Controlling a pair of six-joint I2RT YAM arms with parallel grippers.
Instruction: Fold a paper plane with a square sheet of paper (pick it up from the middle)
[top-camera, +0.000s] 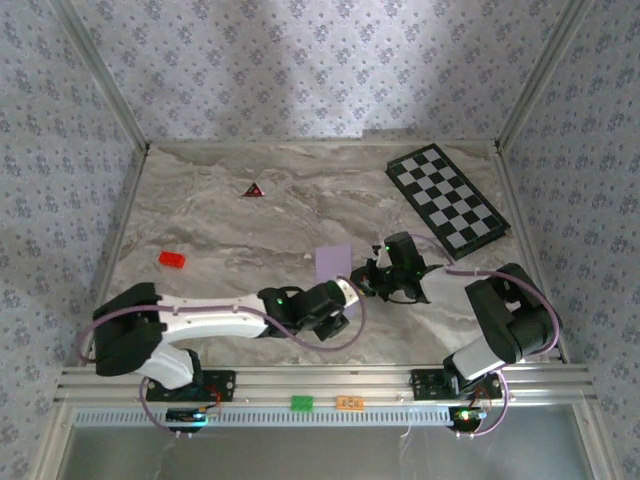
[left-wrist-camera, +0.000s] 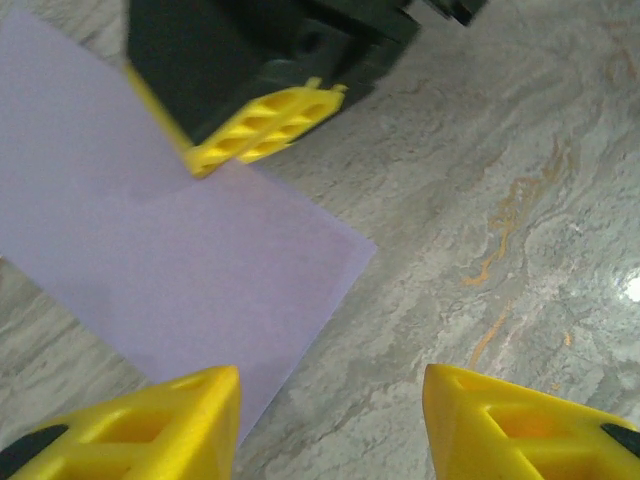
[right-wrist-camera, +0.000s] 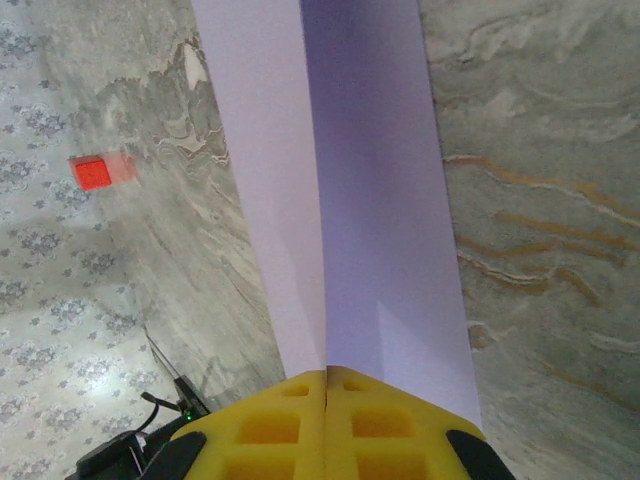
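The right gripper (right-wrist-camera: 326, 388) is clenched, its two yellow fingers pressed together on the near edge of the square sheet of paper (right-wrist-camera: 350, 200). In the right wrist view the pale lilac sheet runs straight away from the fingers, with a lengthwise line dividing a lighter left half from a slightly darker right half.

The left gripper (left-wrist-camera: 330, 398) is released, its yellow fingers spread wide and holding nothing. In its wrist view its left finger (left-wrist-camera: 150, 430) hangs over the sheet's near edge, while the other finger is over bare marble. The right gripper's fingers grip the sheet's edge, beyond a free corner lying flat on the surface.

From above, the two grippers meet near the middle of the grey marble-patterned desk (top-camera: 230, 225), just beside each other, with the sheet lying immediately beyond them.

A small red block (top-camera: 172, 260) sits on the desk well to the left. A small dark red triangle (top-camera: 253, 190) lies farther back. A black-and-white checkered board (top-camera: 447, 198) lies at the back right, apart from the sheet.
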